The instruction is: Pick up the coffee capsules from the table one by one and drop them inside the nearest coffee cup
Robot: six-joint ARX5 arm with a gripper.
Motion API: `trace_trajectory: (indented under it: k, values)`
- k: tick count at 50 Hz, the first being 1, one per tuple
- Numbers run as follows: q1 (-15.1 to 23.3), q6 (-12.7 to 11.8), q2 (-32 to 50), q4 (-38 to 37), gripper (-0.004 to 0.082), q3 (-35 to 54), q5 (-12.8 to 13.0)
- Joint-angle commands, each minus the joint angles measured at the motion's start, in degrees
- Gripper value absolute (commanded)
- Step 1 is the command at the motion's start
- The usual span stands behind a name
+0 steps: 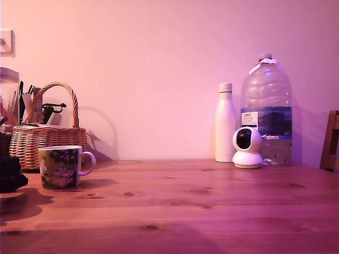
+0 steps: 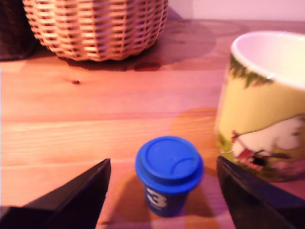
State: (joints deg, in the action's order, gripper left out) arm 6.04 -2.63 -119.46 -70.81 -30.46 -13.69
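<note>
The desk (image 1: 212, 206) is reddish-brown planked wood with dark knots, lit in a pinkish cast; behind it rises a plain pale wall; at the exterior view's right edge part of a wooden chair (image 1: 331, 142) shows. On the desk at the exterior view's right stand a white bottle (image 1: 225, 123), a large clear water jug (image 1: 266, 108) and, in front of them, a small white camera (image 1: 247, 147); at that view's left a wicker basket (image 1: 46, 138) with a hoop handle holds dark utensils.

The tool (image 2: 162, 191) is released, its two dark fingers (image 2: 76, 198) spread wide and low over the wood; the coffee capsule (image 2: 167, 174), dark blue, sits between them, touching neither, nearer the far finger than the near one cannot be told. It stands upright with its long axis vertical, the wider rim and flat face turned up, the narrower end on the desk; a pale numeral shows on its side.

The coffee cup (image 2: 264, 112) stands upright just beside the capsule, beyond one finger, mouth open upward; the basket lies farther ahead of the tool.
</note>
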Motion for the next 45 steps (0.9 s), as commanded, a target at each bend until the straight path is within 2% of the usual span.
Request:
trace_trajectory:
  k: [1,8,10,13,21,25,45]
  values:
    - [0.22,0.74,-1.31,-0.37,0.0641,-0.52,-0.26]
    - [0.24,0.76,-1.31,0.15,0.0631,-0.87,-0.24]
    - [0.24,0.76,-1.31,0.57,0.0603,-1.05,-0.24]
    - [0.24,0.79,-1.31,1.66,0.0531,-1.44,-0.24]
    - [0.22,1.62,-1.31,3.96,0.0253,-2.12,-0.22]
    - [0.24,1.64,-1.31,3.93,0.0184,-2.25,-0.2]
    - [0.33,1.62,-1.22,5.03,0.0163,-2.51,-1.09]
